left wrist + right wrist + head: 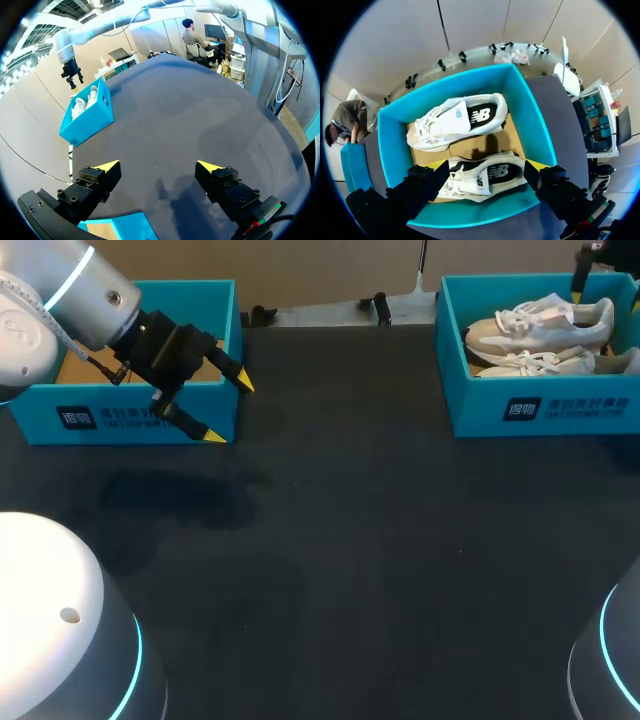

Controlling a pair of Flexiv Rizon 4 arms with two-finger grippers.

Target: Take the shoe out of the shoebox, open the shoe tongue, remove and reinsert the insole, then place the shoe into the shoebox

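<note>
As the released right end effector (pixel 486 164) is held over the turquoise cardboard shoebox (pixel 532 120), the nearer white sneaker (pixel 485 181) is found inside, directly beneath. Its long axis is aligned finger to finger.

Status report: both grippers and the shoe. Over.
Left gripper open at the left box. Right gripper open above the shoebox, holding nothing. Two shoes side by side inside, none lifted yet.
</note>
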